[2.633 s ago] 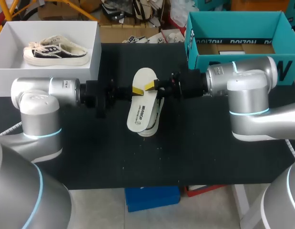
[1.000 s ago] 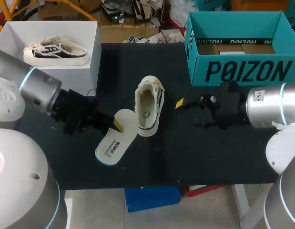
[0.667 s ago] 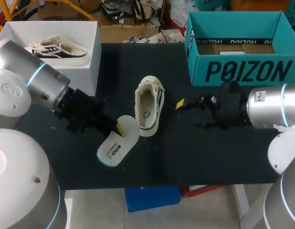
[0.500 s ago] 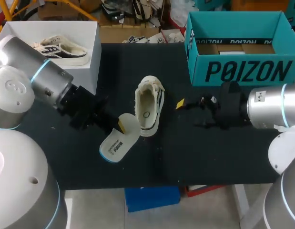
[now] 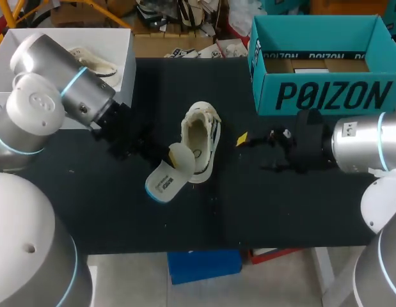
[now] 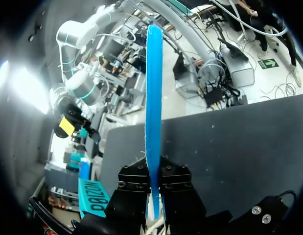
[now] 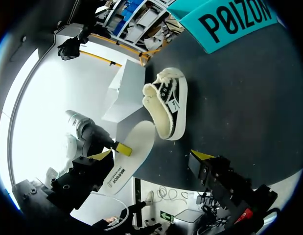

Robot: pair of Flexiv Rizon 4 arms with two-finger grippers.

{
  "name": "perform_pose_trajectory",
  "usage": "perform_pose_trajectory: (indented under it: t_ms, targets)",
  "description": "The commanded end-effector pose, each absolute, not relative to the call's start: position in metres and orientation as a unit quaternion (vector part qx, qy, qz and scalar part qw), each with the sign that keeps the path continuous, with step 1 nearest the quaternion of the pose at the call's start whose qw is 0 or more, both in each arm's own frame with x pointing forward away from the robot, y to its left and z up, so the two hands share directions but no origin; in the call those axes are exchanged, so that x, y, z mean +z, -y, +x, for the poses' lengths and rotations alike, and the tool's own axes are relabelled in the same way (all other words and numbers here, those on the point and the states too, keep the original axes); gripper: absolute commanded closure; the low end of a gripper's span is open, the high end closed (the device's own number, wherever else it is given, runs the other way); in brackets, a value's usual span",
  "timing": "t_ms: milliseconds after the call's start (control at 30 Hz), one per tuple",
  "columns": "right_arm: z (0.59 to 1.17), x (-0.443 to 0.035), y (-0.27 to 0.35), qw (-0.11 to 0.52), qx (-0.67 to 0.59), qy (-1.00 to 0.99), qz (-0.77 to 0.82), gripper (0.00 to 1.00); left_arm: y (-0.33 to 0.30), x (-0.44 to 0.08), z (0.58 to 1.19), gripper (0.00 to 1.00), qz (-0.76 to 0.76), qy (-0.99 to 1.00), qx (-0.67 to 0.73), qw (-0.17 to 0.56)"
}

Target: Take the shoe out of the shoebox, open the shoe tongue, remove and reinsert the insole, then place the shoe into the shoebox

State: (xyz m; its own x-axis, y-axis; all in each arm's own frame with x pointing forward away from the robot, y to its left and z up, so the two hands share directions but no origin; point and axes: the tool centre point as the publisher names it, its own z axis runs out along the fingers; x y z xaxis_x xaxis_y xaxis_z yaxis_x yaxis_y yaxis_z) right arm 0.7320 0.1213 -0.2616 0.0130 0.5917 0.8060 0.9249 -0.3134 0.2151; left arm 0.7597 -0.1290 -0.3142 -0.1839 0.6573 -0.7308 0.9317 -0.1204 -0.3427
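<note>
Pinching insole (image 5: 166,176) mid-edge in left gripper (image 6: 154,185), jaws closed on it, tilting it at 7 o'clock of shoe (image 5: 201,137), upper end by the rim. Treating as light, thin, floppy: likely buckling if pushed, so gripping mid-length. Idling right gripper (image 5: 252,152) at 3 o'clock, jaws wide apart, holding nothing

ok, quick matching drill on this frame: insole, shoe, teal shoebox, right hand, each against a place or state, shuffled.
Things:
1. insole
2. shoe
3. teal shoebox
4. right hand

Place or state:
A. open, holding nothing
B. resting sole-down mid-way across the black table
C. gripped in the left hand
D. standing at the table's far right corner

Pairs: 1-C, 2-B, 3-D, 4-A
</note>
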Motion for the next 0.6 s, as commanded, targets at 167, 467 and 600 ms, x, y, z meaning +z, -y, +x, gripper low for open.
perform_pose_trajectory:
  t_ms: [167,467,600]
  targets:
    - [0.732,-0.261,-0.122,0.192,-0.432,0.553,-0.686,0.0,0.145,-0.329,0.781,1.0,0.617,-0.642,-0.431,0.145]
    - [0.732,-0.261,-0.122,0.192,-0.432,0.553,-0.686,0.0,0.154,-0.344,0.796,1.0,0.597,-0.653,-0.439,0.155]
    - [0.732,-0.261,-0.122,0.192,-0.432,0.553,-0.686,0.0,0.158,-0.349,0.803,1.0,0.594,-0.655,-0.44,0.157]
